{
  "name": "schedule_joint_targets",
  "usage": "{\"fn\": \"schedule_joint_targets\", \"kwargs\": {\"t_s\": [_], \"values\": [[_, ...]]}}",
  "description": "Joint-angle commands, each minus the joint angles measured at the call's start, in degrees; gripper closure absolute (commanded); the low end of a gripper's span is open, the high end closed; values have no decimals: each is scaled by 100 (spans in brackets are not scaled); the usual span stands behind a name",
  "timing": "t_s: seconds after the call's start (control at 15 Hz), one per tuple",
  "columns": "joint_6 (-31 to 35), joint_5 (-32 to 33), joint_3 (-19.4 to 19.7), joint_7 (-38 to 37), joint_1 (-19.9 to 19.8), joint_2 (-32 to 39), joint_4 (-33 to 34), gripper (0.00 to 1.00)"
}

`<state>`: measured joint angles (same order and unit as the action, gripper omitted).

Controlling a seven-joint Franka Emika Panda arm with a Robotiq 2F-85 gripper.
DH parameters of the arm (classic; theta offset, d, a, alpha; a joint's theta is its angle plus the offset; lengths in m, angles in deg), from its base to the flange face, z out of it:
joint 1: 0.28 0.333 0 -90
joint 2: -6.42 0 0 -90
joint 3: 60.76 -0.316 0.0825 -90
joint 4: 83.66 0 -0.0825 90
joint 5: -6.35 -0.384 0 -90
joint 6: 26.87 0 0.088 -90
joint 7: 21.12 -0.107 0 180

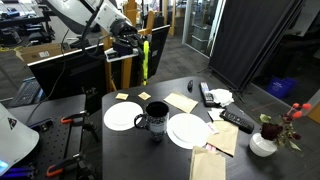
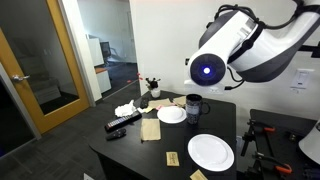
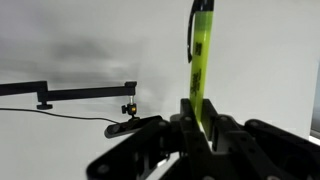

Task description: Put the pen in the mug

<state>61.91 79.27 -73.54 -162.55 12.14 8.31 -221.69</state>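
My gripper [image 1: 140, 42] is shut on the yellow-green pen [image 1: 144, 58], which hangs down from the jaws high above the back of the table. In the wrist view the pen [image 3: 200, 60] sticks out from between the shut fingers [image 3: 200, 125]. The dark mug [image 1: 155, 117] stands upright between two white plates, well below and in front of the pen. The mug also shows in an exterior view [image 2: 192, 108], where the arm body hides the gripper and pen.
White plates [image 1: 122, 116] [image 1: 187, 130] flank the mug. Yellow notes and paper [image 1: 182, 101], black remotes [image 1: 206, 94] [image 1: 236, 120], a white flower vase [image 1: 263, 143] and a brown bag [image 1: 208, 165] lie on the dark table [image 1: 130, 150]. A monitor [image 1: 70, 70] stands behind.
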Motion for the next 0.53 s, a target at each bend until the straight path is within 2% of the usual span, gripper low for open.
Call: {"fn": "schedule_joint_targets", "kwargs": {"t_s": [0.0,0.47], "values": [[175,324,100,-321,-73,170,-55,97],[428,548,232,-528,-182,555,-94,97]]}}
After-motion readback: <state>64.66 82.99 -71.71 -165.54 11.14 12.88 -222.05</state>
